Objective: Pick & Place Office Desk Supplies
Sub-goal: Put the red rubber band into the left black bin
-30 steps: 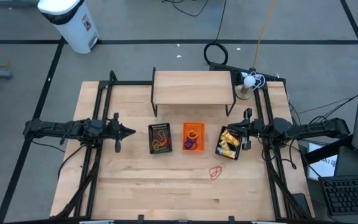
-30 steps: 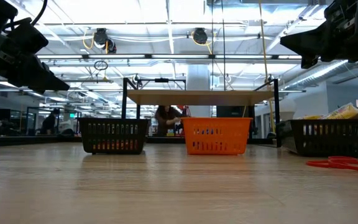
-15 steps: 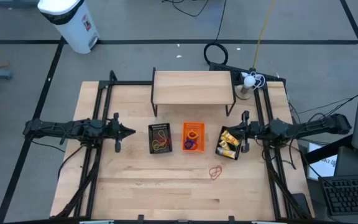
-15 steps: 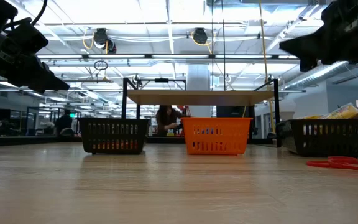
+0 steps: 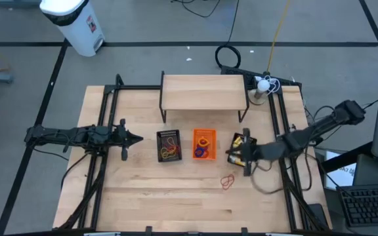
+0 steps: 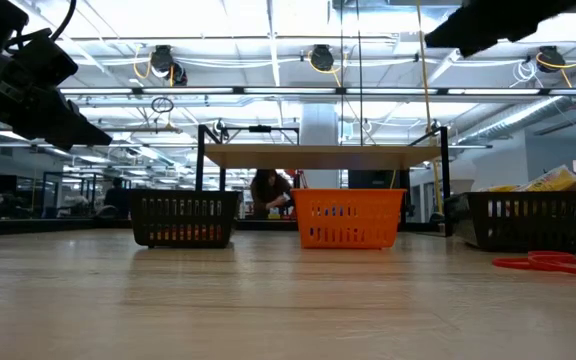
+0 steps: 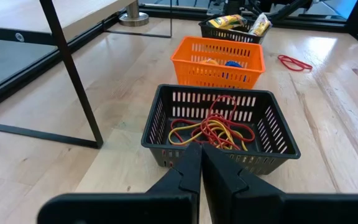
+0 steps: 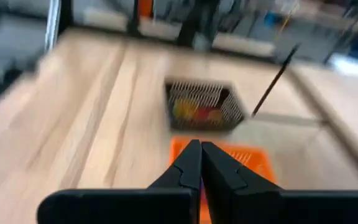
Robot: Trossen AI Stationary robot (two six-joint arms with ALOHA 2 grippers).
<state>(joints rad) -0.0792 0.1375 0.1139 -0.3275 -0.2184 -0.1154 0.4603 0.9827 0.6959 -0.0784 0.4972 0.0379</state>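
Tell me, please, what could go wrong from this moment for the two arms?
The shut right gripper hangs over the right black mesh tray of yellow pieces; going lower, it might knock the tray. The loose red rubber bands lie flat on the wooden table, so shut fingers could slide over them.

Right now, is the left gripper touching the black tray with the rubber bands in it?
Apart. The high view shows bare tabletop between the left gripper, its fingers shut, and the black mesh tray; the left wrist view shows the tray's near wall beyond the fingertips.
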